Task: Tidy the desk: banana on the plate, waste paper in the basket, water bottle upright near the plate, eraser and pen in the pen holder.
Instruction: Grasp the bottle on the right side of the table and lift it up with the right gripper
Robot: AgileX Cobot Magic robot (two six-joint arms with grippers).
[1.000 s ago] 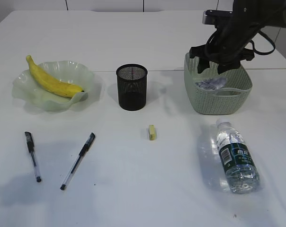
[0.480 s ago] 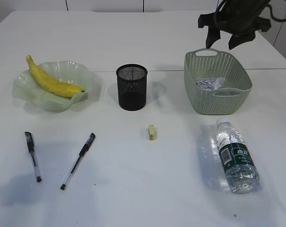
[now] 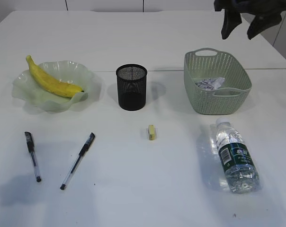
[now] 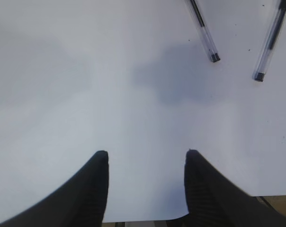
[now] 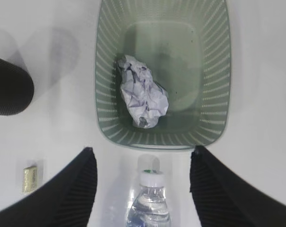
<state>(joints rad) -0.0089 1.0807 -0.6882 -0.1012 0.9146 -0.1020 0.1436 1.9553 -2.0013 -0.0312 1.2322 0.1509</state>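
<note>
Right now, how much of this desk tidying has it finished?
Two jobs look done: the banana lies on the plate, and the crumpled paper sits in the basket. Both grippers, right and left, are open and empty. Left: the lying bottle, the eraser and two pens for the holder.

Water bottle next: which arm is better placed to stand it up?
Probably the right gripper: it hangs open above the basket by the lying water bottle. The left gripper hovers near the pens.
</note>
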